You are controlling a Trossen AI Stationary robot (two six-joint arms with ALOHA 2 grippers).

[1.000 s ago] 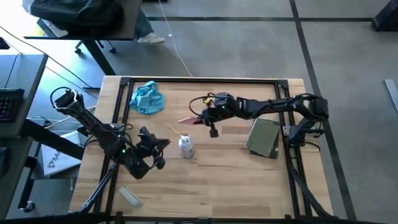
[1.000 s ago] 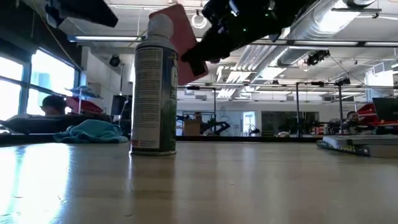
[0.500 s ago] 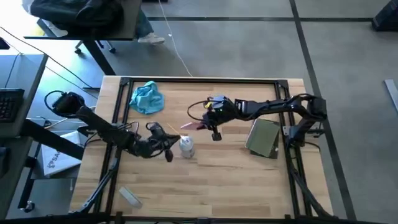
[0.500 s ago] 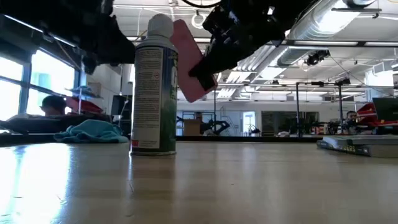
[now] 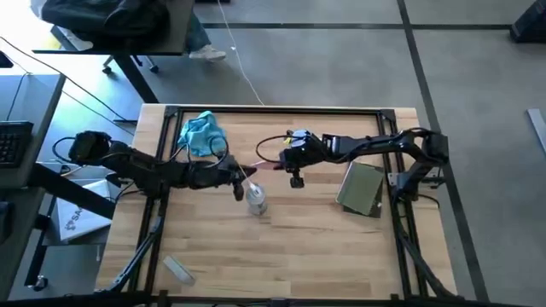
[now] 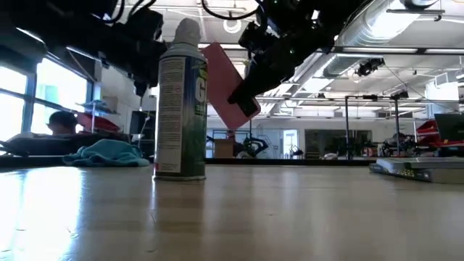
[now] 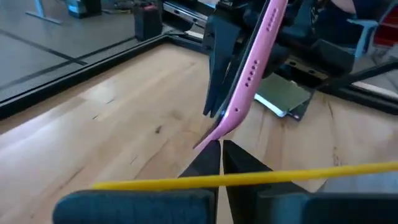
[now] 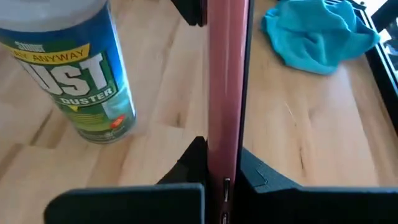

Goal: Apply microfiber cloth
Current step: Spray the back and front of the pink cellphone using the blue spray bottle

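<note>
Now | right tool (image 8: pixel 217 163) clamps slim pink phone (image 8: pixel 222 81) | crumpled microfiber cloth (image 5: pixel 202 132)

Right gripper (image 8: pixel 222 163) is clamped on a pink phone (image 8: pixel 225 74), held edge-on above the wooden table (image 8: pixel 323 137), one dark finger (image 8: pixel 189 163) on each side of it. A duster spray can (image 8: pixel 71 68) with a blue-green label stands on one side of the phone. The crumpled teal cloth (image 8: pixel 318 34) lies on the other side, farther off.
</note>
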